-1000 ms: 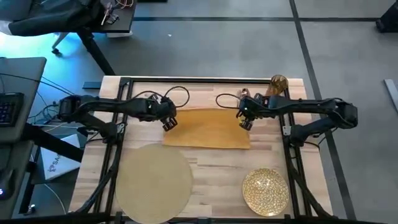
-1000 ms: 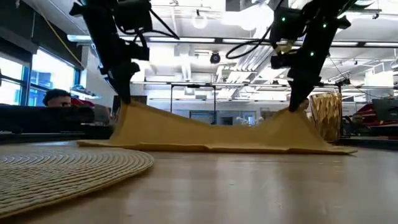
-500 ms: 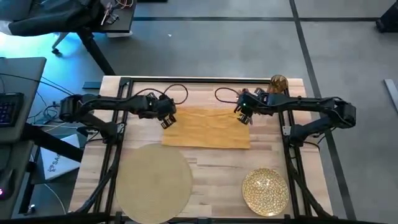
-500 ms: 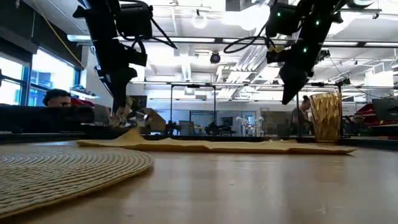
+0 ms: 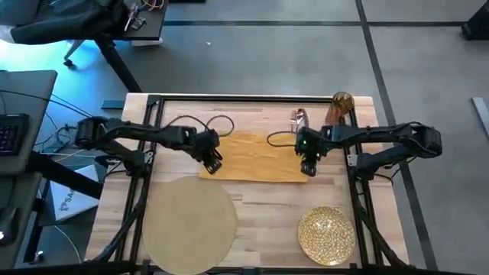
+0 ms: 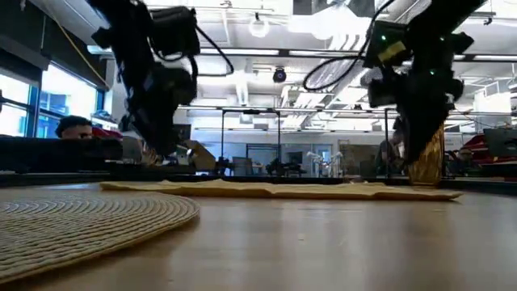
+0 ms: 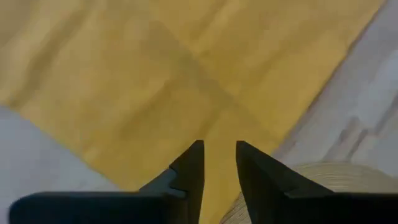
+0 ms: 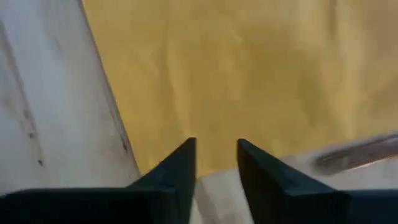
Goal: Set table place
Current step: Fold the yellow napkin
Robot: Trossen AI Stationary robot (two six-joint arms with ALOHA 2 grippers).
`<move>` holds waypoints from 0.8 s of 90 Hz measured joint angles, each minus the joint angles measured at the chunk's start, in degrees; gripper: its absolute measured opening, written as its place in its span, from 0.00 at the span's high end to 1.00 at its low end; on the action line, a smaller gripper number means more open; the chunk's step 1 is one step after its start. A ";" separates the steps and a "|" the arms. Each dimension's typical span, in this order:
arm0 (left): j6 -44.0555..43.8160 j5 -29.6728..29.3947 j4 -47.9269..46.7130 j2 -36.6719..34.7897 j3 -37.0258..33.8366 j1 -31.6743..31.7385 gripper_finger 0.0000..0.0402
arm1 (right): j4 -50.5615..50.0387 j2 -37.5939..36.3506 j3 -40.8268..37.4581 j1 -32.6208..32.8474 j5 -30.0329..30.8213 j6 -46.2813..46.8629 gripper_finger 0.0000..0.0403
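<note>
Both hands are now sitting lower in the high frame than a second ago, having let go of the napkin (image 5: 257, 156), which is lying flat again instead of tented.

Left hand (image 5: 215, 163) is hovering over the napkin's lower-left corner, fingers slightly parted and holding nothing; right hand (image 5: 309, 169) is hovering over the lower-right corner, likewise parted and empty. Mustard-yellow and faintly creased, the napkin is stretching left to right across the middle of the tabletop (image 5: 263, 202), its long axis running between the two hands.

Placemat (image 5: 189, 221) is lying at lower left, nearer the left hand; plate (image 5: 326, 235) is at lower right; glass (image 5: 340, 107) and cutlery (image 5: 297, 118) are at upper right.
</note>
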 joint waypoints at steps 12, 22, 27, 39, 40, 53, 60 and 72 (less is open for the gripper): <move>3.32 -1.87 1.45 5.35 -0.52 0.98 0.94 | 2.86 3.35 0.22 3.46 2.46 1.24 0.98; 8.36 -4.09 2.60 8.42 0.13 3.54 0.99 | 7.61 8.07 0.10 6.20 2.69 6.51 0.98; 11.58 -4.47 3.03 9.43 0.68 5.28 1.00 | 9.54 10.86 -0.01 7.77 2.71 10.04 0.99; 22.24 -7.92 2.64 10.29 2.76 10.23 0.99 | 13.71 16.49 1.17 11.88 2.95 20.44 1.00; 23.37 -8.37 2.49 10.35 2.99 10.64 0.99 | 13.77 16.93 1.51 12.22 3.03 21.42 1.00; 37.51 -12.80 2.24 10.36 7.11 16.42 1.00 | 17.94 22.63 7.45 15.96 3.21 33.83 1.00; 43.28 -14.74 1.31 10.35 9.46 19.26 1.00 | 22.68 26.53 11.70 17.39 4.48 40.67 1.00; 49.94 -14.98 -2.80 9.85 14.83 22.64 1.00 | 30.77 34.05 20.91 17.78 5.47 45.82 1.00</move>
